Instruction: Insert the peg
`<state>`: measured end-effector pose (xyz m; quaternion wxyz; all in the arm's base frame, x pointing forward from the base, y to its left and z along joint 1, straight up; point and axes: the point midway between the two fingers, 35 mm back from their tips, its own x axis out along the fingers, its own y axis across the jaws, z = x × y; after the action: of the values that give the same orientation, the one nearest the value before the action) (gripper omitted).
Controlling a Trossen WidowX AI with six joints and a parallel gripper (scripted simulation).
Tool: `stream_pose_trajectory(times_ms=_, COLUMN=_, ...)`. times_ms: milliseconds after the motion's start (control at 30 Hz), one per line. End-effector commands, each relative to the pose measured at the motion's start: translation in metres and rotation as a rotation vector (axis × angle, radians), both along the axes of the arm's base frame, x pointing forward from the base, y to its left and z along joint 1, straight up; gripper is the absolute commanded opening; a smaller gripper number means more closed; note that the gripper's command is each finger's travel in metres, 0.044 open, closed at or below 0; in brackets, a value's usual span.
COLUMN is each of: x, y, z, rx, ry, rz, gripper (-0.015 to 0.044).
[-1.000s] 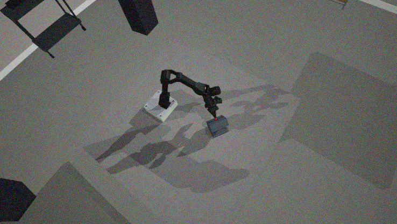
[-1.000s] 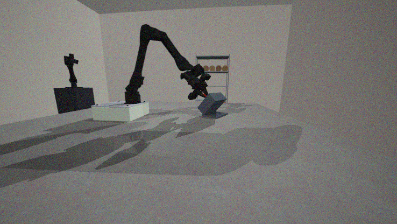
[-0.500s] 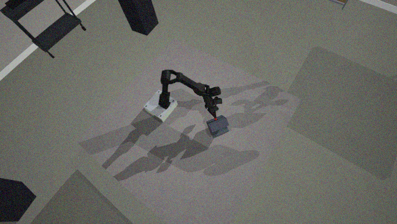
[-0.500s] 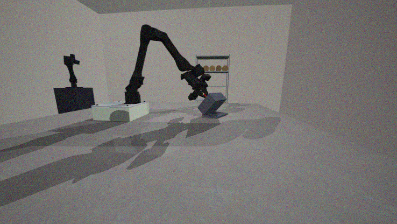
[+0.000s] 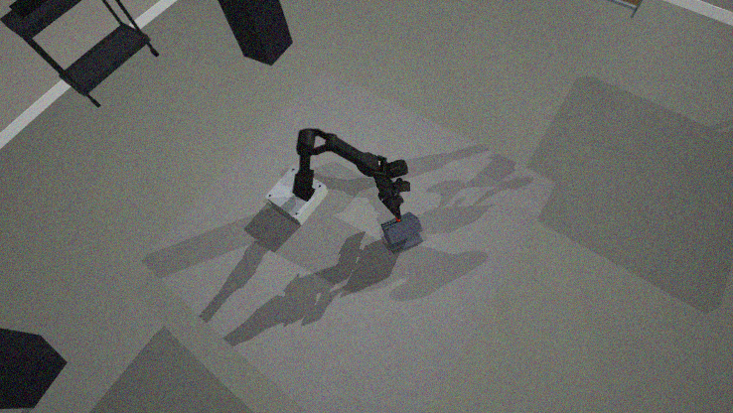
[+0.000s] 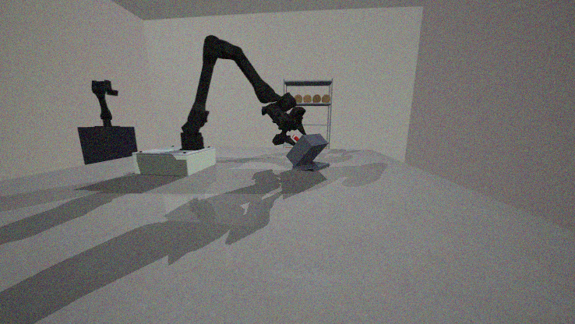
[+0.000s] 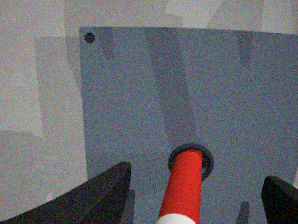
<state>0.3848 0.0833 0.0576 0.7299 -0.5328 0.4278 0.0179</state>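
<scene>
A round red peg (image 5: 398, 219) (image 6: 295, 138) (image 7: 182, 185) with a white end stands in the ringed hole (image 7: 211, 161) of the blue-grey sloped panel (image 5: 405, 235) (image 6: 306, 149) (image 7: 130, 100). Its bottom end is inside the ring, and its white end points back toward the wrist camera. How deep it sits cannot be seen. My gripper (image 6: 298, 138) (image 7: 197, 179) is open, with one black finger on each side of the peg. In the wrist view both fingers stand well apart from it. The peg's white end is cut off by the wrist view's lower edge.
The arm's white base block (image 5: 313, 203) (image 6: 201, 160) stands on the side the panel's sloped face looks toward. The panel's block rests on a flat foot (image 6: 319, 165). A dark screw (image 7: 89, 37) marks one panel corner. A shelf rack (image 6: 308, 82) stands far behind.
</scene>
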Motion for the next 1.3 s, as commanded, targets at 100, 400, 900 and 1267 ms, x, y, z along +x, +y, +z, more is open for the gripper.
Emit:
stream_pose_trajectory(times_ms=100, x=-0.003, y=0.004, z=0.004, rx=0.0, ry=0.002, rz=-0.001, gripper=0.044)
stream_pose_trajectory(times_ms=400, x=-0.013, y=0.013, z=0.014, rx=0.001, ry=0.009, rz=-0.001, gripper=0.044)
stream_pose_trajectory(times_ms=900, x=-0.03, y=0.028, z=0.03, rx=0.001, ry=0.017, rz=-0.002, gripper=0.044)
stream_pose_trajectory(times_ms=1267, x=-0.044, y=0.039, z=0.043, rx=-0.002, ry=0.021, rz=-0.002, gripper=0.044)
